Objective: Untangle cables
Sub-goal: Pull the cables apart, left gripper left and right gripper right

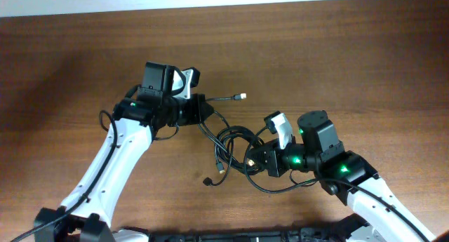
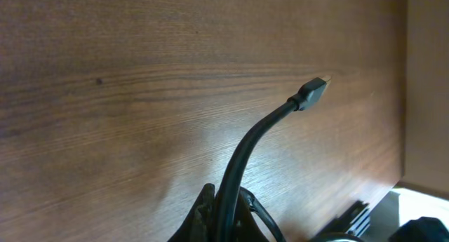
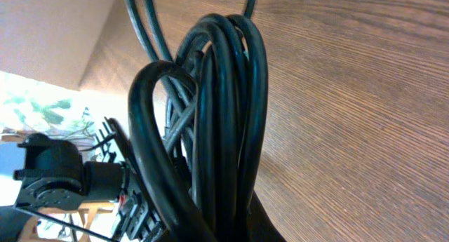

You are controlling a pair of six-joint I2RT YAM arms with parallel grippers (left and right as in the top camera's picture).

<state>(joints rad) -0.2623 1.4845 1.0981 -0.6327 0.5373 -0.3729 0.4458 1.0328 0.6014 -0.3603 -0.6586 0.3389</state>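
A tangle of thin black cables [image 1: 235, 149] is held up above the wooden table between my two arms. My left gripper [image 1: 205, 109] is shut on one cable; its free end with a metal-tipped plug [image 1: 240, 97] sticks out to the right, also seen in the left wrist view [image 2: 313, 92]. My right gripper [image 1: 261, 158] is shut on the coiled bundle of cables [image 3: 217, 109], which fills the right wrist view. Another plug end [image 1: 208, 181] is loose at the front of the tangle.
The wooden table [image 1: 337, 52] stretches all around. A black wire loops beside the left arm [image 1: 105, 119]. The arm bases stand at the front edge [image 1: 210, 235].
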